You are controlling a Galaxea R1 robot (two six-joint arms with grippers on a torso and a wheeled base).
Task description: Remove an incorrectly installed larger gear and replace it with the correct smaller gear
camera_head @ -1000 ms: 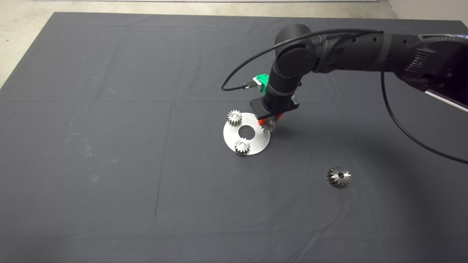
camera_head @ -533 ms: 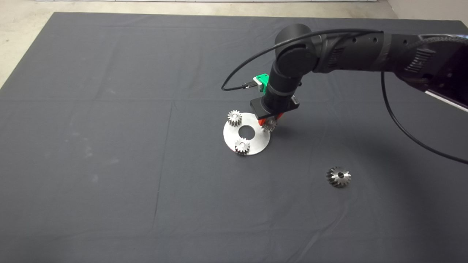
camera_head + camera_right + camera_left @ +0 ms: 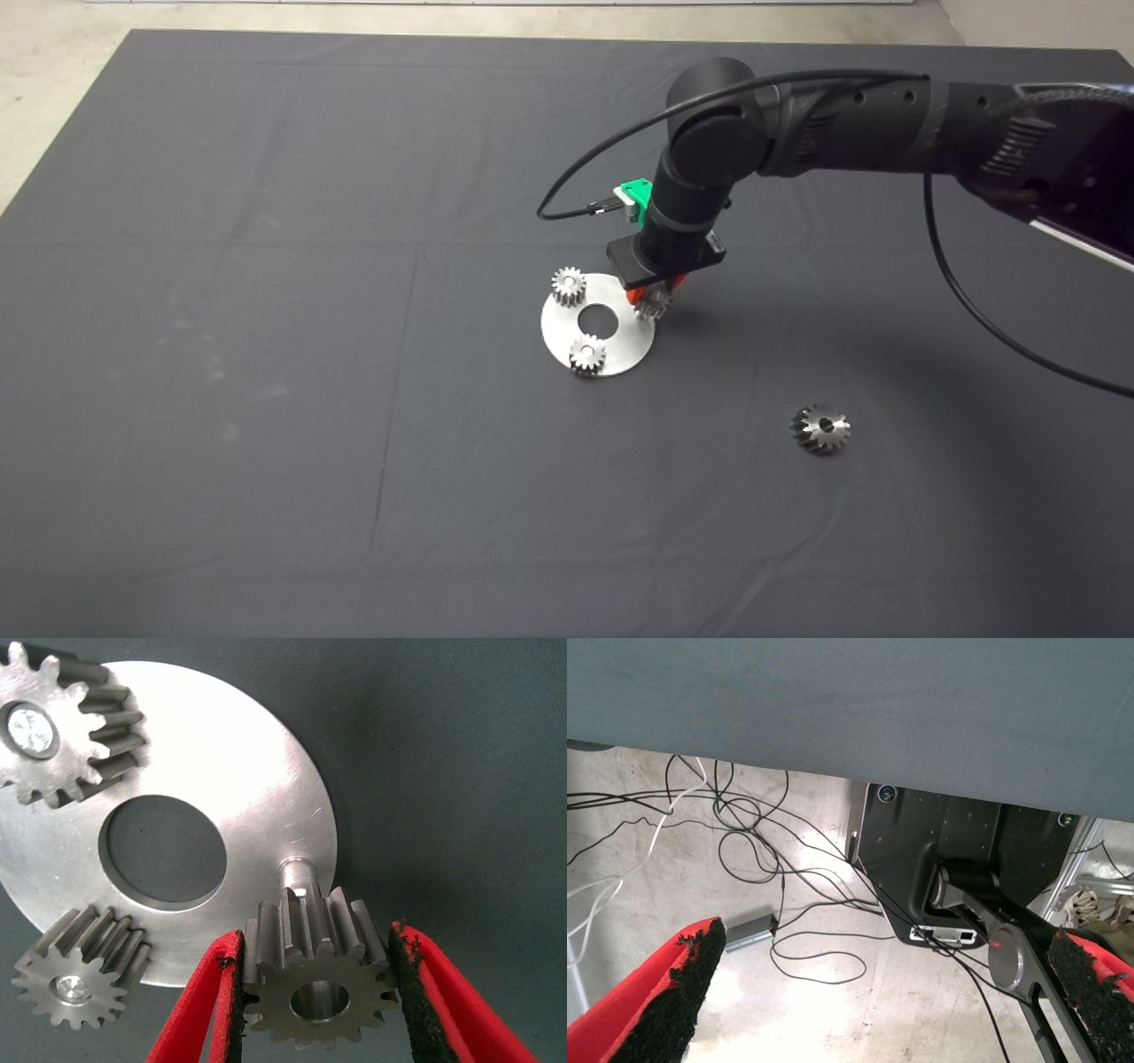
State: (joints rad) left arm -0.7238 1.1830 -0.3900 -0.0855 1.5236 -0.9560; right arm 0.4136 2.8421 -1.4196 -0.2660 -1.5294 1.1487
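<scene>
Smaller gear [image 3: 314,979] clamped in right gripper [image 3: 314,992] over peg [image 3: 297,873].

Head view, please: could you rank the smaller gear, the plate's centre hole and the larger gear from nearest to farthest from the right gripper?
1. Smaller gear, held in the right gripper.
2. Centre hole, just left on the plate.
3. Larger gear, alone on the mat, lower right.
</scene>
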